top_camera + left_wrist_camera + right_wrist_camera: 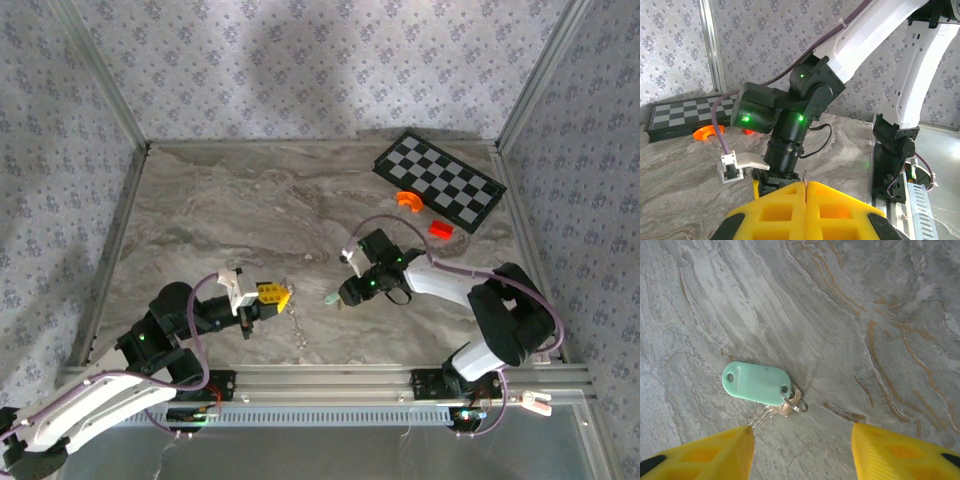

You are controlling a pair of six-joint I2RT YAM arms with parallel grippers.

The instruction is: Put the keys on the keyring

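I see grey floral wallpaper (300, 60) on three sides, aluminium corner posts (98, 70) framing it, and below a grey marble-look tabletop (250, 210) with rusty veins. The light is soft and even, leaving one dim shadow on the back wall.

No lettering, number or brand mark can be read anywhere. The mint-green key tag (756, 383) shows a plain face, and the folding chessboard (440, 183) carries only its black and white squares, with no file or rank marks legible at this size.
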